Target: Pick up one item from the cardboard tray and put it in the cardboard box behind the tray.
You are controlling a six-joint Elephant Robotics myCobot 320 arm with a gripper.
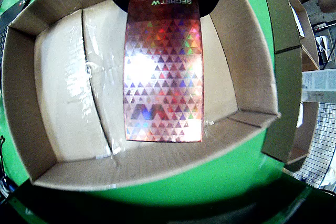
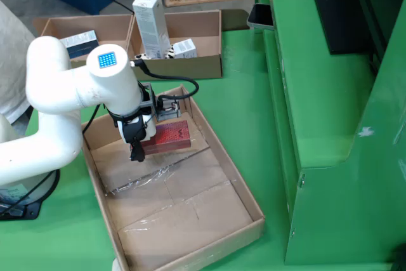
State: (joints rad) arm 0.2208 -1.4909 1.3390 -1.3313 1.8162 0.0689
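The gripper [image 2: 152, 132] holds the holographic red carton [image 2: 166, 138] (printed "SECRET W"), lifted above the cardboard tray [image 2: 244, 185]; how wide the jaws stand is hidden. Best to raise it clear of the tray's far wall before carrying it to the cardboard box [image 2: 198, 63], which offers open floor beside the white cartons [image 2: 152, 26].

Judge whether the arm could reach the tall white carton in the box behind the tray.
Probably not yet: the hand carries the red holographic box. The white carton stands exposed, nothing covering it.
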